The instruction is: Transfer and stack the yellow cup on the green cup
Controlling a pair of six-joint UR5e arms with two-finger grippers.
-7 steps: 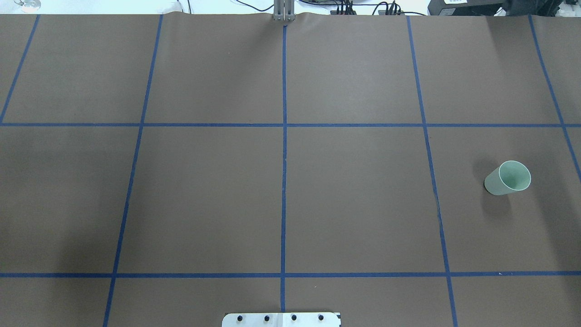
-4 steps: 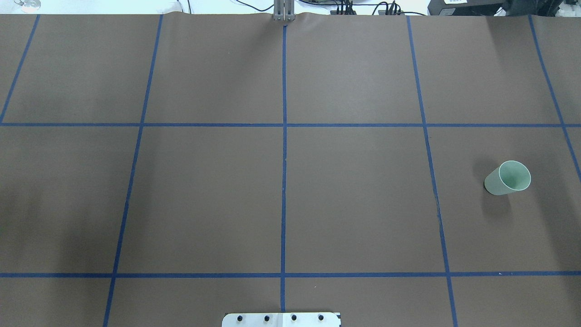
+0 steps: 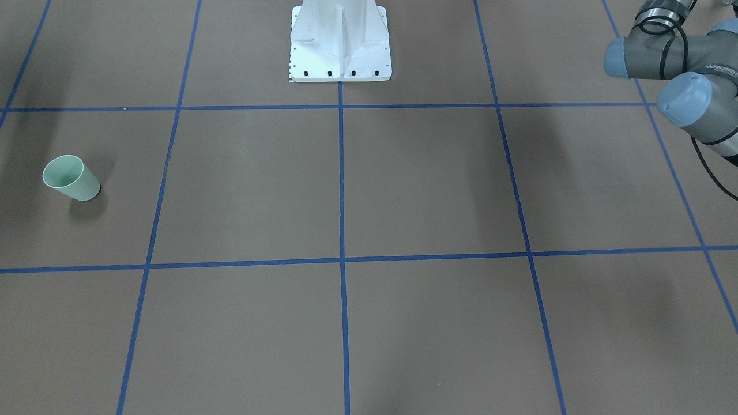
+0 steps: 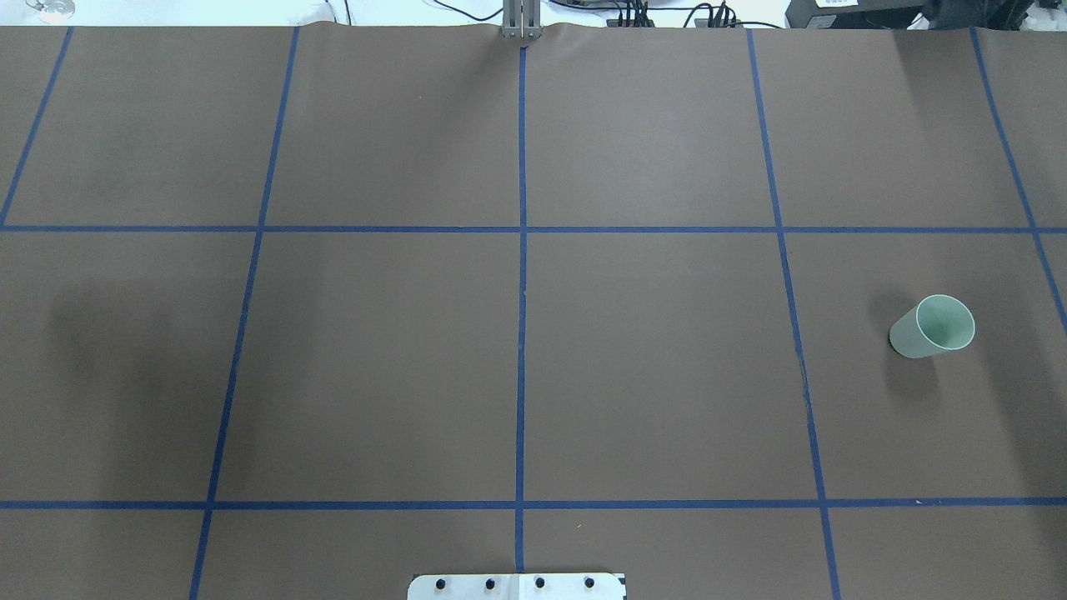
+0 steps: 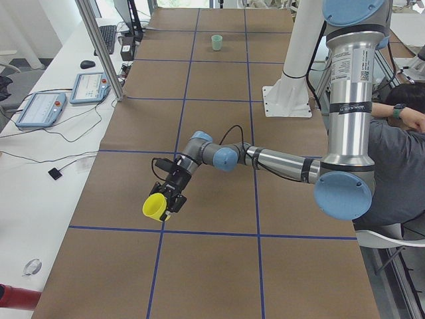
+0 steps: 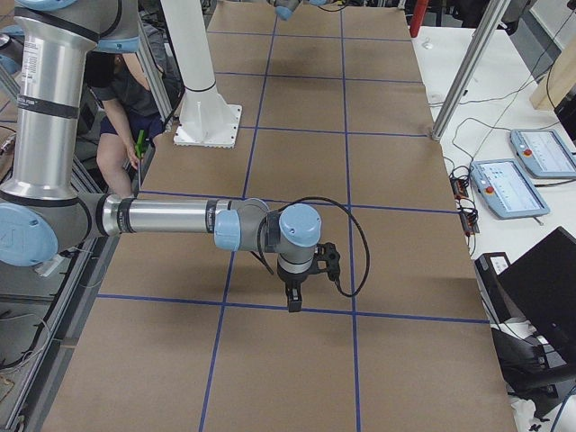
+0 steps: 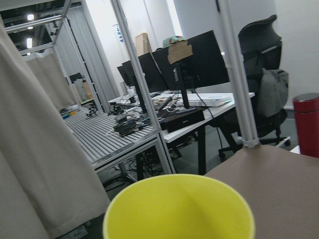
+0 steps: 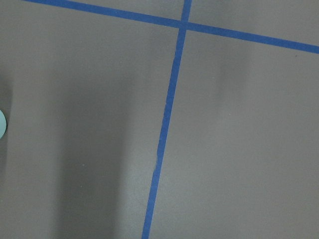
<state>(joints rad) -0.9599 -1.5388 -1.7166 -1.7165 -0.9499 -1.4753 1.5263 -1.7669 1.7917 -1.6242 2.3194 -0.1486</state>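
Observation:
The yellow cup (image 5: 155, 208) hangs above the table at the tip of my left gripper (image 5: 166, 203), near the table's left end. In the left wrist view the yellow cup (image 7: 179, 209) fills the bottom edge, off the table, and hides the fingers. The green cup (image 4: 932, 327) stands upright on the brown mat at the right side, also in the front view (image 3: 72, 178) and far off in the left view (image 5: 216, 42). My right gripper (image 6: 293, 301) points down over the mat; it is open. A sliver of the green cup (image 8: 1, 124) shows at its camera's left edge.
The white robot base (image 3: 340, 57) stands at the table's near-middle edge. My left arm's wrist (image 3: 680, 57) reaches in at the front view's right. A seated person (image 5: 398, 133) is beside the base. Control tablets (image 5: 41, 108) and a metal post (image 5: 99, 46) line the operators' side.
The green cup has not moved. A faint shadow in the left half of the overhead view has shifted up, away from the base edge.

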